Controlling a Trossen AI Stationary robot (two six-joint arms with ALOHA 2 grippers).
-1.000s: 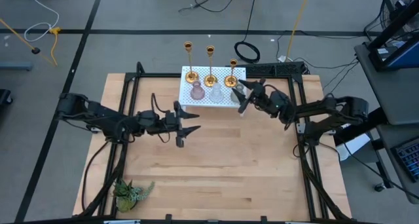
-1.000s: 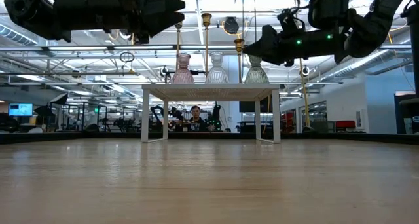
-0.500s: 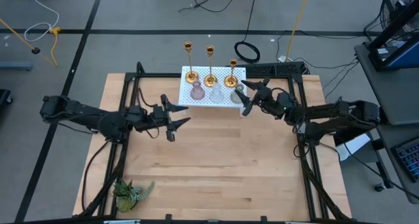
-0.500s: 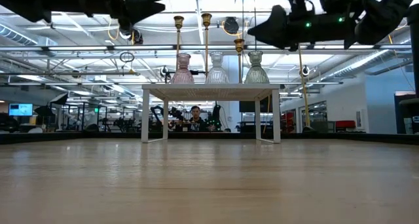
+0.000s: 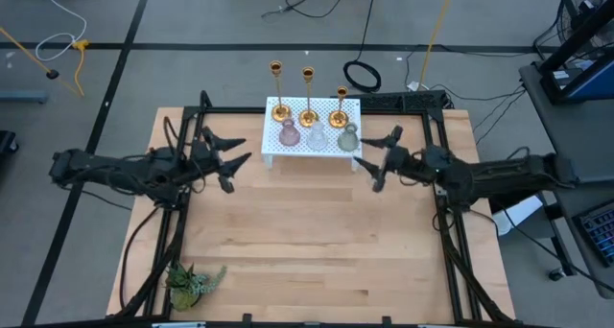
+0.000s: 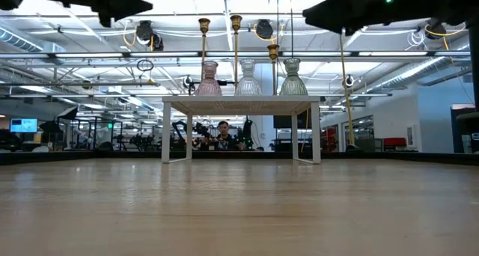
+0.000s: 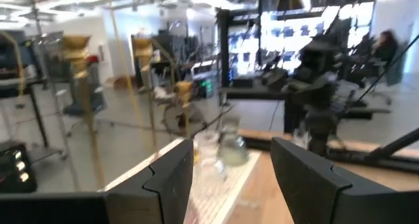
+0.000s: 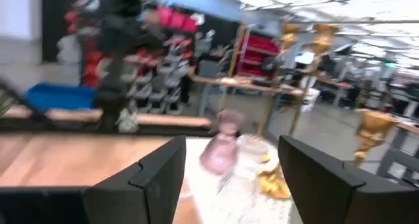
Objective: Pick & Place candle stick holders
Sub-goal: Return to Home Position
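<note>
Homing looks the step in hand: candle stick holders stand on the white rack. The left gripper and right gripper flank it, jaws apart and empty. Next, the arms should fold back clear.

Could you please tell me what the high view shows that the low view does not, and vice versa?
Only the high view: the plant sprig on the table's left-arm side, and the left gripper and right gripper in full, fingers open, either side of the white rack. Only the low view: a person beyond the table, under the rack. Both: three gold candlesticks behind the pink, clear and green glass holders.
</note>
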